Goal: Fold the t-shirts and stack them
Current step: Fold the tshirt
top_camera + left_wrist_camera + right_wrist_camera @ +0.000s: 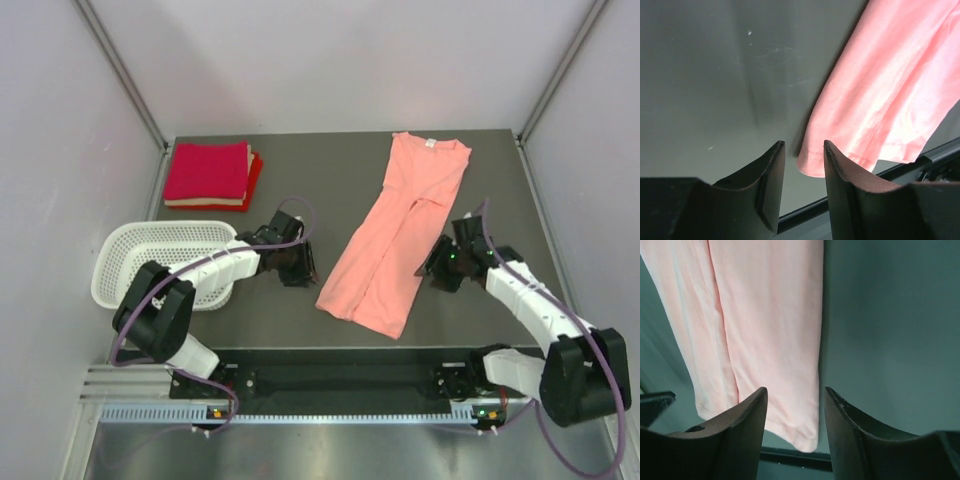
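Note:
A salmon-pink t-shirt (400,225) lies on the dark table, folded lengthwise into a long strip. It runs from its collar at the back right to its hem at the front centre. Crimson and red folded t-shirts (207,172) sit stacked at the back left. My left gripper (298,268) is low, just left of the pink hem, and open; the hem corner (812,162) lies on the table beyond its gap. My right gripper (436,272) hovers at the strip's right edge, open, with the shirt's lower right corner (800,430) seen between its fingers. Neither holds cloth.
A white perforated basket (160,260) stands at the left edge beside my left arm. Bare table (300,180) separates the red stack from the pink shirt. A black rail (340,365) runs along the near edge. White walls close in the back and sides.

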`<state>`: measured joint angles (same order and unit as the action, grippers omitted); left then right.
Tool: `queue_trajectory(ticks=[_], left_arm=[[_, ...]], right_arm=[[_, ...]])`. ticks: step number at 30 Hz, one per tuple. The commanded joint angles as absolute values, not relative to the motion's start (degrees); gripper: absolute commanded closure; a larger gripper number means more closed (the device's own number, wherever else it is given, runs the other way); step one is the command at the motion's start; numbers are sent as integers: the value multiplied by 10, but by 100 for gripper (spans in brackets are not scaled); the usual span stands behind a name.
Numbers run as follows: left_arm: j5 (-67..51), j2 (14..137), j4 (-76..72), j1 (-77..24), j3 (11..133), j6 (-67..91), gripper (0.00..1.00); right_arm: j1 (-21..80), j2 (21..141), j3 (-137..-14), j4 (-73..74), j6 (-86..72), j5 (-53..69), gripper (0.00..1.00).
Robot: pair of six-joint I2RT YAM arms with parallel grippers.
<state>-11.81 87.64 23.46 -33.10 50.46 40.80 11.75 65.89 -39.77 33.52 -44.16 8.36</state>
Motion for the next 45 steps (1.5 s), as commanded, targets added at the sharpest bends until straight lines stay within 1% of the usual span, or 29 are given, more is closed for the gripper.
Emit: queue_trajectory(ticks=[1, 3, 6, 12, 14, 20, 28, 31, 34, 35, 36, 37, 41, 45], left_arm=[[-150, 867, 219, -328, 499, 388, 58], [-164, 870, 205, -328, 495, 387, 58], [-171, 877, 202, -327, 495, 381, 58], [-172, 865, 193, -327, 476, 383, 59], [-169, 859, 195, -327, 468, 381, 59], [-167, 856, 198, -327, 466, 375, 58], [-171, 857, 195, -327, 469, 375, 58], [-170, 856, 195, -328, 467, 373, 58], [-161, 855, 201, -328, 467, 370, 58], [-160, 853, 202, -328, 467, 366, 58], [-160, 852, 203, -329, 467, 362, 58], [-158, 846, 209, -330, 468, 358, 58], [-156, 825, 224, -339, 469, 344, 56], [-198, 814, 217, -345, 456, 331, 55]], right_arm=[[206, 611, -375, 347, -532, 46, 52], [248, 610, -366, 357, -572, 8, 52], [348, 617, -341, 341, -642, -11, 53], [470, 628, -335, 375, -743, -86, 53], [484, 618, -335, 402, -765, -116, 54], [506, 608, -323, 416, -784, -134, 54], [525, 618, -282, 364, -804, -134, 56], [533, 624, -267, 341, -812, -132, 60], [541, 627, -260, 347, -815, -134, 70], [541, 627, -258, 355, -815, -134, 81], [541, 623, -256, 367, -816, -134, 88], [541, 614, -255, 390, -815, -137, 100], [541, 566, -250, 458, -809, -145, 100], [541, 509, -247, 504, -795, -149, 100]])
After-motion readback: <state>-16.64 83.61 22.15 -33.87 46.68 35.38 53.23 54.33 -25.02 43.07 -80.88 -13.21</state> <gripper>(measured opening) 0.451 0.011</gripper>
